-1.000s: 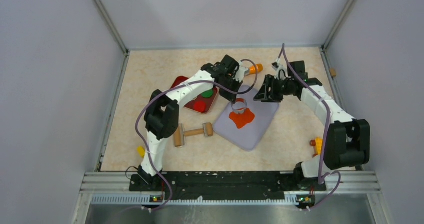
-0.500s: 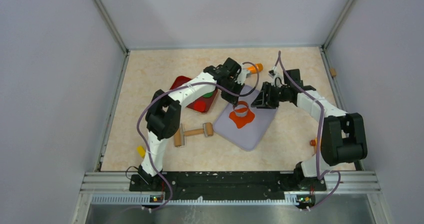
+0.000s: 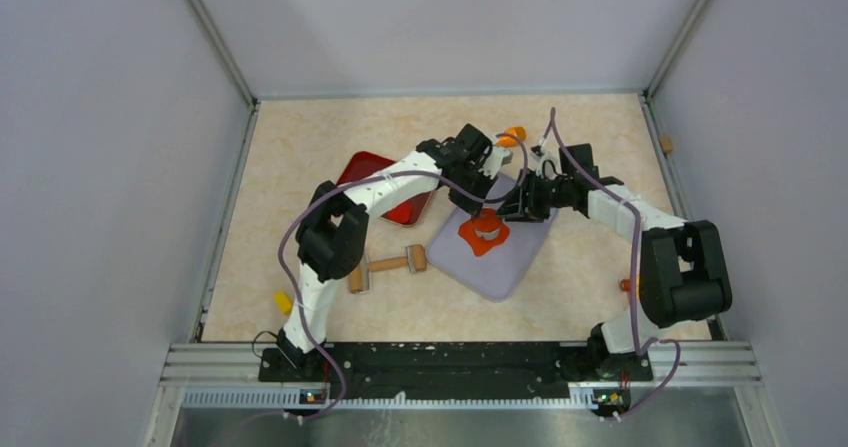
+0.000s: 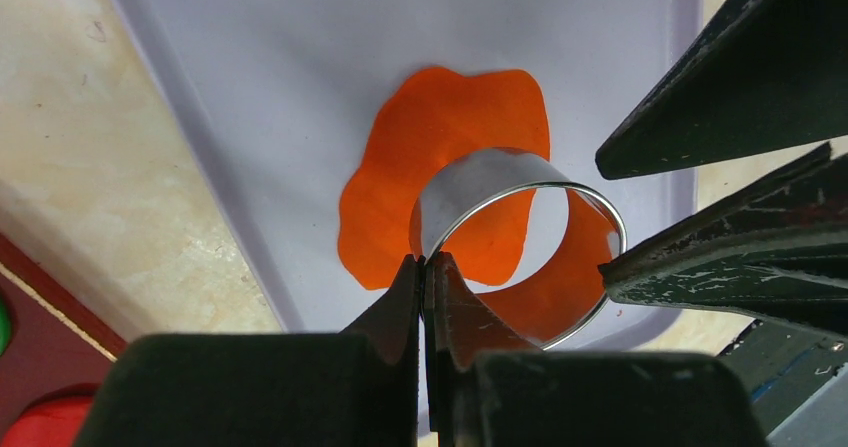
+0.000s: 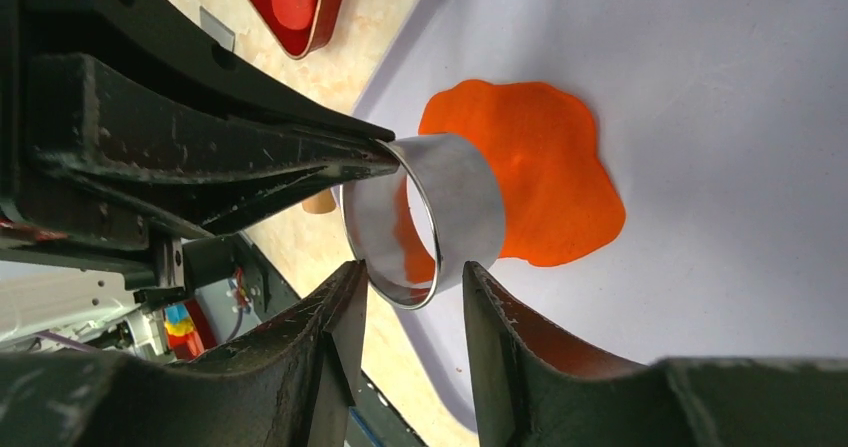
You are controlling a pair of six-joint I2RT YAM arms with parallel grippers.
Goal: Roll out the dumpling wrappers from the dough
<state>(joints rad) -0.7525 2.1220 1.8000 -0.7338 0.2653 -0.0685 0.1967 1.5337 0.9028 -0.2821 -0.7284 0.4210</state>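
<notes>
- On the lavender mat (image 3: 500,267), near its middle, lies the orange dough sheet (image 4: 450,107), rolled flat with a ragged outline. No wrapper is stamped out of it yet.
- It looks soft, thin, light and tacky, so a pinch would likely stretch or tear it. Better to stamp it first, then peel a disc up by its edge.
- The ring cutter (image 4: 480,182) is stiff, slick metal and hangs over the sheet. In the left wrist view, the left gripper (image 4: 424,267) is clamped tight on its thin wall at 8 o'clock.
- The right gripper (image 5: 410,272) is half spread, its fingers flanking the ring at 3 o'clock. No firm hold shows.
- Since a second ago, the right arm has swung in from the mat's 2 o'clock corner. The ring has moved from the sheet's 12 o'clock edge to over its middle.
</notes>
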